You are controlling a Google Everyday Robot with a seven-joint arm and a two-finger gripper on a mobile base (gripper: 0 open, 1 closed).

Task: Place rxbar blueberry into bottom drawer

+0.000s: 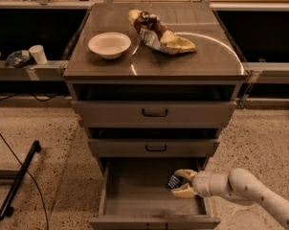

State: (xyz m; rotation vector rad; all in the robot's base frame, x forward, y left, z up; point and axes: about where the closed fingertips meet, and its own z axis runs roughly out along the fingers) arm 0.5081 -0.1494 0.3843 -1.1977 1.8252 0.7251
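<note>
Showing only a dark sliver with pale lines, the rxbar blueberry (173,180) sits clamped in the gripper (175,183), over the right side of the open bottom drawer (135,191) and close to its right wall. Whether it touches the tray is unclear. Bare tray spreads to the left. On the bench (206,61) above sit a bowl (109,44) and a snack bag (160,32).

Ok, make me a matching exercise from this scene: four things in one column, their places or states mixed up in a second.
1. rxbar blueberry
2. white bowl
3. snack bag
4. bottom drawer

A. pulled open
B. cabinet top, left side
C. held in the gripper, over the open drawer's right side
D. cabinet top, right of the bowl

Pairs: 1-C, 2-B, 3-D, 4-A
</note>
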